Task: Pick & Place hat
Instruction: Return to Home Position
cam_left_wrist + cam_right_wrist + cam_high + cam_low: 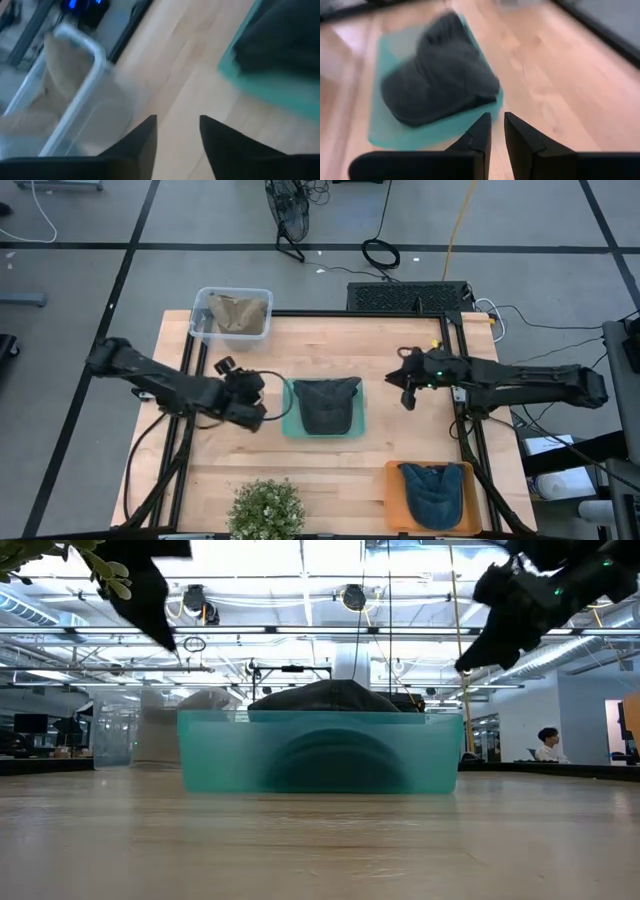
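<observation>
High view: black cap (325, 405) is sitting in green bin (288, 426) mid-frame; left gripper (253, 410), jaws apart & empty, is hanging beside bin's left rim, well clear of it; right gripper (407, 396), jaws nearly shut & empty, is, center-right.

Counter (400, 440): pale wood with lengthwise plank grain.
Green bin (290, 420): translucent teal, holding a black cap (325, 405).
Orange bin (395, 495): solid orange, holding a dark blue cap (435, 492).
Clear bin (203, 310): colourless and see-through, holding a tan cap (240, 315).
Plant (266, 508): green, flecked with pale spots.
Floor (200, 230): grey, crossed by dark lines.
</observation>
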Robot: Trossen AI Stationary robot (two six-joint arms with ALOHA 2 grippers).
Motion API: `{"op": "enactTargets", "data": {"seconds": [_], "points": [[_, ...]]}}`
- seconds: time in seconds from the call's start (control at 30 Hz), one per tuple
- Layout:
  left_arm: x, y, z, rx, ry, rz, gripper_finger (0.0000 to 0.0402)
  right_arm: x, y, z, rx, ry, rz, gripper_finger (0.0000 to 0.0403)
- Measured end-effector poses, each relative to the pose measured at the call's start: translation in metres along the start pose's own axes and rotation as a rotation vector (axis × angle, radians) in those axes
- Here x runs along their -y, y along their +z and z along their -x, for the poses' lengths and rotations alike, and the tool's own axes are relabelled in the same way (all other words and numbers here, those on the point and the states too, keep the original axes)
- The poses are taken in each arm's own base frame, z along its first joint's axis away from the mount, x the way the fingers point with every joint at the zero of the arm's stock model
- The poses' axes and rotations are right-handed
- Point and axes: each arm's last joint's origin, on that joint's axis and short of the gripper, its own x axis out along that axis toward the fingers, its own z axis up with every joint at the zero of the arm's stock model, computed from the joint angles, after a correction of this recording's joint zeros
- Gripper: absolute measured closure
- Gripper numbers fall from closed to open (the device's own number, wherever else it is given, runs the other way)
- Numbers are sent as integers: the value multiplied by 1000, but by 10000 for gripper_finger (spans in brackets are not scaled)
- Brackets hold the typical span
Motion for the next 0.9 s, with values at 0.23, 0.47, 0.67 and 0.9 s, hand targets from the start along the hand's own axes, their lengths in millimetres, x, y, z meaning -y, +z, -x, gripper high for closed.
{"op": "enactTargets", "data": {"seconds": [0.23, 0.47, 0.67, 0.9], "points": [[-22, -21, 20, 365, -299, 73, 332, 4, -24, 11, 212, 41, 0, 358], [-42, -50, 16, 743, -539, 127, 389, 10, -53, 9, 383, 62, 6, 358], [-50, -80, 0, 890, -592, 180, 379, 12, -63, 11, 417, 83, -35, 358], [-53, -108, -18, 973, -636, 246, 394, 12, -79, 7, 413, 108, -57, 358]]}}
